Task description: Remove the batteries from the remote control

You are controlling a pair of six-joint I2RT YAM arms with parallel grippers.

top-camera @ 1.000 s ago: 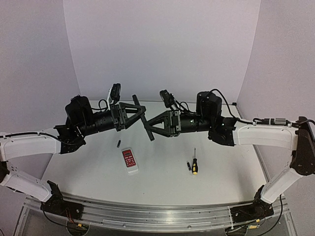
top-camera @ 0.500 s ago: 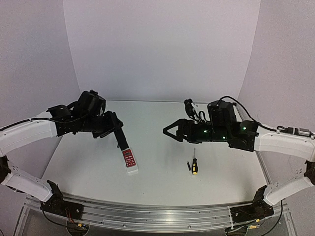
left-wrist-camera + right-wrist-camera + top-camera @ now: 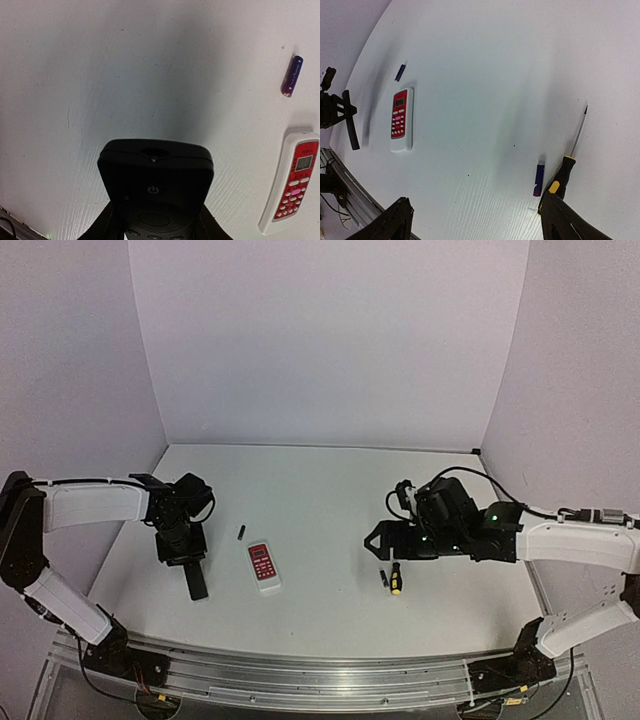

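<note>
My left gripper [image 3: 189,558] is shut on the slim black remote control [image 3: 194,579], low over the table's left side. In the left wrist view the remote control [image 3: 155,175] fills the space between my fingers, button side up. One dark battery [image 3: 241,532] lies left of the table's centre, also seen as the battery [image 3: 292,76] beyond the remote's tip. A second battery [image 3: 382,578] lies just left of the screwdriver, purple in the right wrist view [image 3: 539,180]. My right gripper [image 3: 372,539] hangs open just above it, nothing between its fingers [image 3: 474,201].
A white remote with a red button panel [image 3: 264,567] lies between the two arms. A yellow-and-black-handled screwdriver [image 3: 396,578] lies by the second battery, its shaft pointing to the back. The table's front rail [image 3: 300,680] runs along the near edge.
Both arms have come down from the raised centre and moved apart. The left one carried the black remote down to the left. The right gripper opened and dropped beside the screwdriver.
</note>
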